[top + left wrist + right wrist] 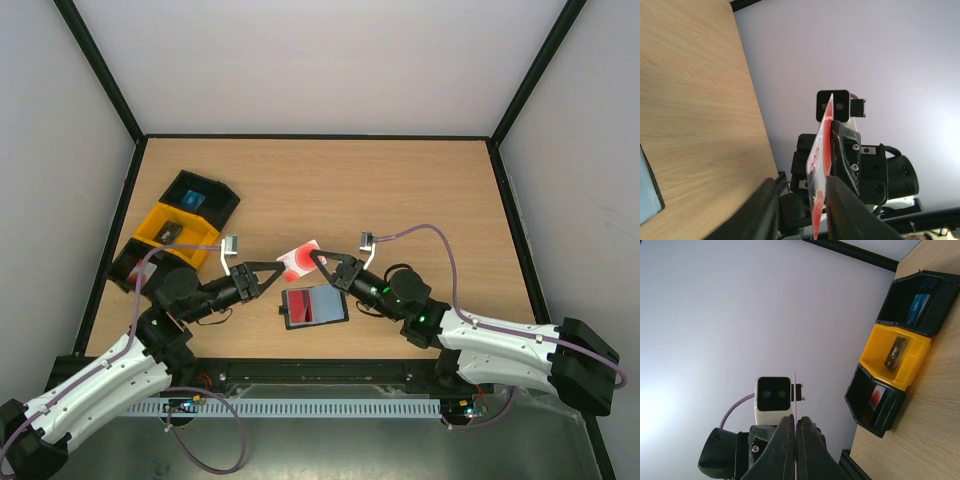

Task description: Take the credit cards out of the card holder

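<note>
A red and white credit card (298, 260) is held in the air between my two grippers, above the table. My right gripper (319, 259) is shut on its right edge; in the right wrist view the card (795, 390) shows edge-on between the closed fingers (788, 440). My left gripper (281, 270) is open, its jaws either side of the card's left end (820, 155), close to one finger (847, 205). The card holder (315, 306) lies open on the table just below, showing a red and a grey-blue inner face. A corner of it shows in the left wrist view (647, 185).
Three open trays stand at the far left: a black one (225, 195) with a blue item, a yellow one (150, 225) with a dark item, and a black one (125, 268) with a red-marked card (875, 399). Black frame rails border the table.
</note>
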`<state>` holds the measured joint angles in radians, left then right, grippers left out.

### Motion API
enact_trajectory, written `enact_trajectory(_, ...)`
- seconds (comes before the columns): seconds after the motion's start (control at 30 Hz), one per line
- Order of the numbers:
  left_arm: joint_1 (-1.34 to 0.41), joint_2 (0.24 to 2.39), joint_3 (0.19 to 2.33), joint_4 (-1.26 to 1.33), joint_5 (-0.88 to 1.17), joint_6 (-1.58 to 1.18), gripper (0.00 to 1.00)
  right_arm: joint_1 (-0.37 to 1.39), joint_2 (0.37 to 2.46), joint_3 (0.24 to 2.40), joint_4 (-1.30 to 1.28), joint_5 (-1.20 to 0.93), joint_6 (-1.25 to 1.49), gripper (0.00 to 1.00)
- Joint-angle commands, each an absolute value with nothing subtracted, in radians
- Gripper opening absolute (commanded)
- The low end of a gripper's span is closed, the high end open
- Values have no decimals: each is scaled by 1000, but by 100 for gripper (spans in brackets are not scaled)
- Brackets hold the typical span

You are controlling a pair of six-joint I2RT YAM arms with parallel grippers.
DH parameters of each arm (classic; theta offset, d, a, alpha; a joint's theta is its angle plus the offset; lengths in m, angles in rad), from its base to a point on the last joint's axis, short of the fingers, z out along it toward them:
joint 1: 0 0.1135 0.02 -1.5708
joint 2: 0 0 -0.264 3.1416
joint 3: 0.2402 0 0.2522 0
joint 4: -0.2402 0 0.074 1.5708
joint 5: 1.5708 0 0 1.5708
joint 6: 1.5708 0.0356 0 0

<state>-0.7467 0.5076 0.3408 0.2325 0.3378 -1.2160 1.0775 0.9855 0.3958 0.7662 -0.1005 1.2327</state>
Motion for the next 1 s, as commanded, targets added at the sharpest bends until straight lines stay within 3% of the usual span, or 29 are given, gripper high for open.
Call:
enact_trajectory(0.0, -741, 503, 321, 301, 343, -1235, 24, 1080, 988, 411, 821, -88, 1249, 2)
enact_trajectory(0.27, -742, 495, 314, 302, 338, -1233, 3, 1080, 988, 393, 814, -84, 1251, 2)
enact_trajectory(0.6, -743, 494, 314, 291, 336, -1204, 3, 1081, 989, 369, 810, -92, 1240, 14)
enact_trajectory(0.77, -742, 485, 316, 269, 322, -1186, 3, 1080, 976, 354, 783, -83, 1231, 37)
enact_trajectory(0.97, -735, 446, 333, 162, 276, -1153, 3, 1080, 926, 332, 704, -58, 1194, 77)
